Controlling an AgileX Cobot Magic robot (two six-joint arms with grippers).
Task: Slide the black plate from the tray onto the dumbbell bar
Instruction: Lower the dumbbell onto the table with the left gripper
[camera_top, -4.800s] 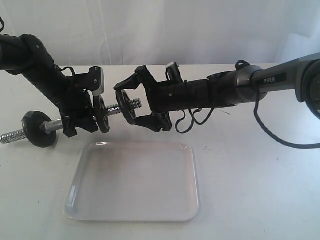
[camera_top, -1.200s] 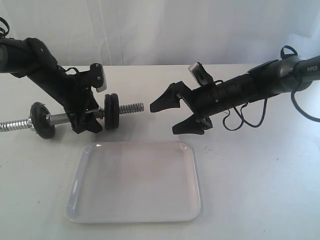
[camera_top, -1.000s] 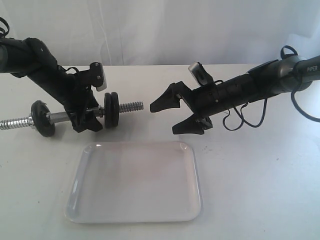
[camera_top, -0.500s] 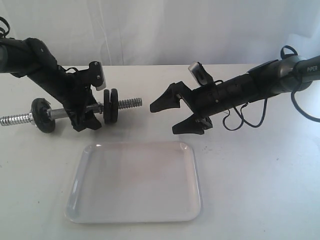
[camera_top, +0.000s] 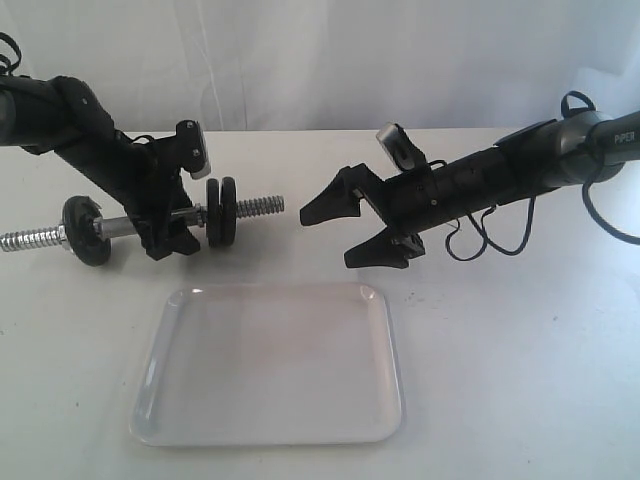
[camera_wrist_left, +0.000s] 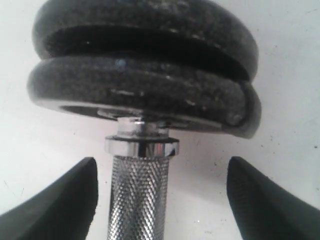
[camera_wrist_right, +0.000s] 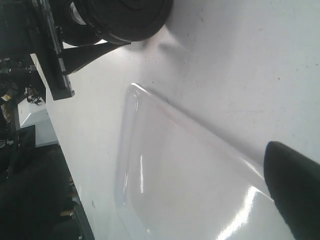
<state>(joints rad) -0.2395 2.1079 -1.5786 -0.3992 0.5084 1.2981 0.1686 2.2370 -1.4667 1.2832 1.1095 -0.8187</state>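
Observation:
The dumbbell bar (camera_top: 255, 209) lies level at the left of the table, its threaded end toward the middle. Two black discs sit side by side on it, and the outer one is the black plate (camera_top: 229, 212). A black collar (camera_top: 82, 230) sits near the bar's far left end. My left gripper (camera_top: 178, 232) straddles the bar just left of the discs. In the left wrist view this gripper (camera_wrist_left: 161, 165) is open, with gaps either side of the knurled bar (camera_wrist_left: 137, 200). My right gripper (camera_top: 327, 238) hangs open and empty right of the threaded end. The white tray (camera_top: 385, 300) holds nothing.
The tray (camera_wrist_right: 130, 150) lies near the table's front, below and between the two grippers. One right finger (camera_wrist_right: 295, 190) shows over the tray's rim in the right wrist view. Cables hang from the right arm (camera_top: 500, 170).
The bar and my left gripper have moved slightly toward the table's back and the bar has levelled a little. The right arm has moved away to the right.

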